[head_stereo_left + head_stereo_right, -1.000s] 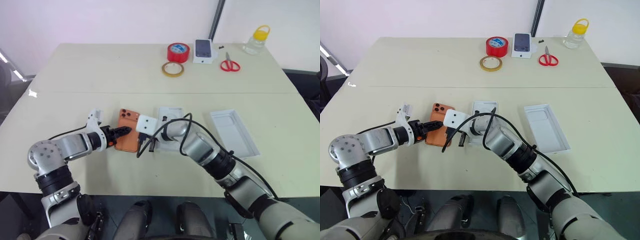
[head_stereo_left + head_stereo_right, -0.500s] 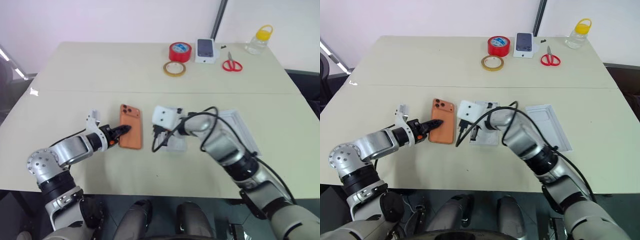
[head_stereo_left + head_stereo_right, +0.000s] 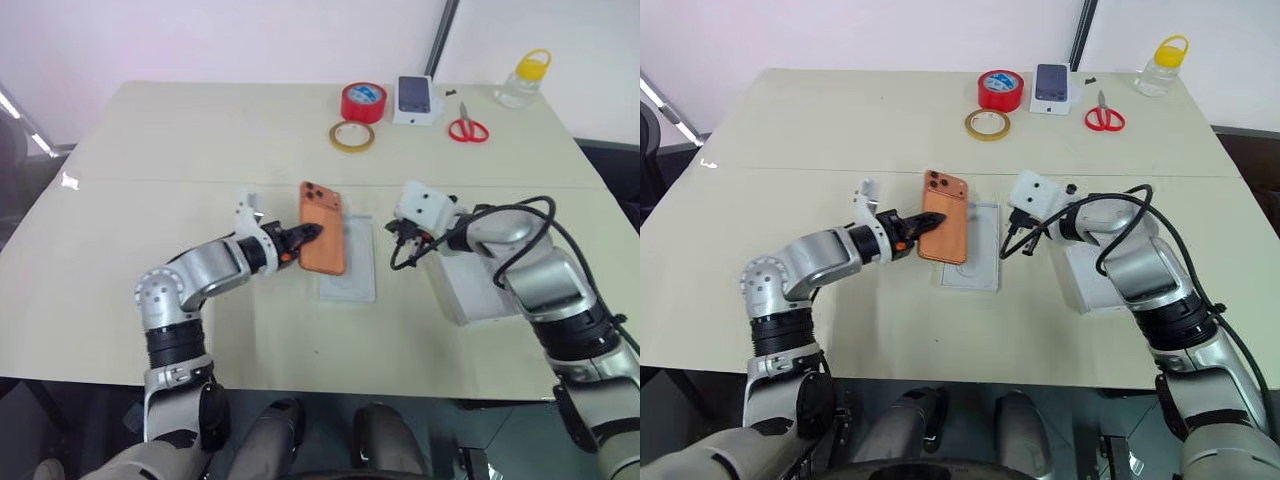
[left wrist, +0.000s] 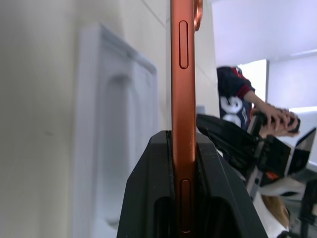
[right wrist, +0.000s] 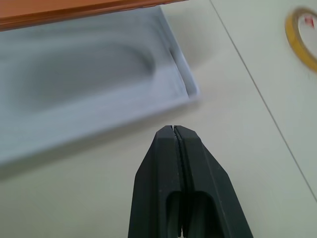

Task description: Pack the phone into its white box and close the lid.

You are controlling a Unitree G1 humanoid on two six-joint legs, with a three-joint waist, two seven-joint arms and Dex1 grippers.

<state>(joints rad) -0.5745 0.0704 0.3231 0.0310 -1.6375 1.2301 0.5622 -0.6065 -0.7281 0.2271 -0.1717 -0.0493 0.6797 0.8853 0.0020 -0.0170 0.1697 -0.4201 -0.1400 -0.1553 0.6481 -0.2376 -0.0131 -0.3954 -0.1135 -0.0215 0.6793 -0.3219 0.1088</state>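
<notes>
The phone [image 3: 322, 228] was clamped edge-on between the two black fingers of the left end effector [image 3: 298, 236], which gripped it by its long side edge; in the left wrist view the orange edge [image 4: 184, 119] ran straight up between the fingers [image 4: 148, 198]. Phone sat tilted, lens cluster at the far corner, raised over the far-left part of the white box [image 3: 355, 275]. The white box lay flat on the table [image 3: 200, 140], just beyond and under the left end effector's tips, its moulded recess facing up [image 5: 89, 79].

Right end effector [image 5: 177, 130] had its fingers pressed together, holding nothing, and hung above bare table just off the white box's corner, apart from it. The lid [image 3: 478, 290] lay on the table beneath the right forearm, partly hidden by it, well to that end effector's outer side.

Far across the table from both end effectors: red tape roll [image 3: 363, 102], tan tape ring [image 3: 347, 136], small white box printed with a dark phone [image 3: 417, 99], red scissors [image 3: 466, 128], yellow-capped jar [image 3: 522, 78]. A person's arm [image 4: 257, 106] showed in the left wrist view background.
</notes>
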